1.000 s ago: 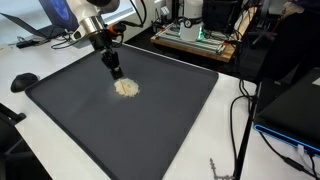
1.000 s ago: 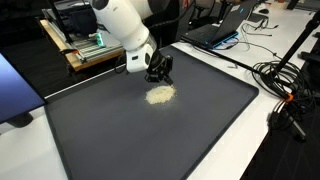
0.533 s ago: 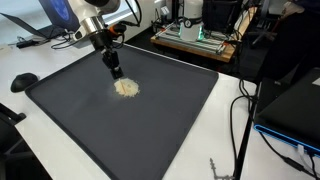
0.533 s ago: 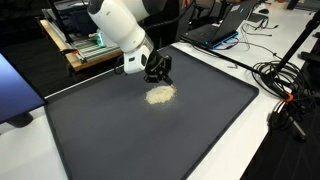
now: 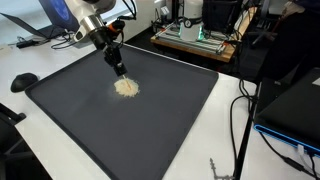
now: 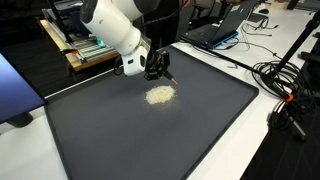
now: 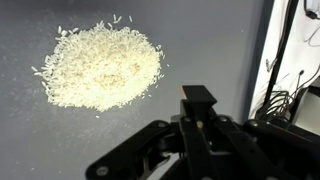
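Above the dark mat (image 5: 150, 130), the gripper (image 5: 121, 71), fingers closed on a thin stick, hovers beside the rice pile (image 5: 126, 88); approach should probably stay low and slow so no grains scatter.

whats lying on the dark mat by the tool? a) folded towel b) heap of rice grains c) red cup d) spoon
b: a small heap of pale rice grains lies loose on the dark mat, just apart from the tool.

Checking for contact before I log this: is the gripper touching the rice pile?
No, in the wrist view the gripper sits apart from the rice pile, with bare dark mat between them.
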You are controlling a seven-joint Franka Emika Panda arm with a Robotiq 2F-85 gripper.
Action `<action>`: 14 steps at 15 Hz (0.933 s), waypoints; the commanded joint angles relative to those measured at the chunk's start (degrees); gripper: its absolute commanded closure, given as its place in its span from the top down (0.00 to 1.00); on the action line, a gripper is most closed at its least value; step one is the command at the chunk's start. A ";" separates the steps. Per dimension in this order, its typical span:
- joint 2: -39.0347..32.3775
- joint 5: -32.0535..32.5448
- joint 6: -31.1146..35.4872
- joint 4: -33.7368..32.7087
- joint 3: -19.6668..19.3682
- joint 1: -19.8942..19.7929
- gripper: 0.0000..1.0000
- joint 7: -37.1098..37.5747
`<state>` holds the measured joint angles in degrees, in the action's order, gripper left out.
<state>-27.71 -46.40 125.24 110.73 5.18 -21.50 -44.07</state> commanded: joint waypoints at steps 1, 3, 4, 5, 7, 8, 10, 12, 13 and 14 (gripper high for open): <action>-1.29 -4.94 -5.03 -1.79 -2.42 -0.68 0.03 -4.05; -2.03 -7.39 -6.62 -1.90 -3.76 -0.93 0.03 -5.61; -2.48 -8.93 -7.57 -1.95 -4.35 -1.25 0.03 -6.59; -2.93 -10.78 -8.59 -1.92 -4.90 -1.68 0.03 -8.00; -3.83 -14.60 -10.93 -1.78 -5.98 -2.49 0.03 -10.81; -4.20 -16.48 -12.02 -1.66 -6.58 -2.80 0.03 -12.03; -4.71 -19.74 -13.24 -0.97 -8.00 -2.80 0.03 -13.72; -5.25 -22.09 -14.16 -0.43 -9.42 -2.47 0.03 -14.48; -5.41 -23.11 -14.19 -0.07 -10.07 -2.18 0.03 -14.69; -5.29 -23.99 -13.53 0.70 -10.66 -1.75 0.03 -14.52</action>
<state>-32.90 -66.60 112.57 110.26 -3.78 -23.93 -57.13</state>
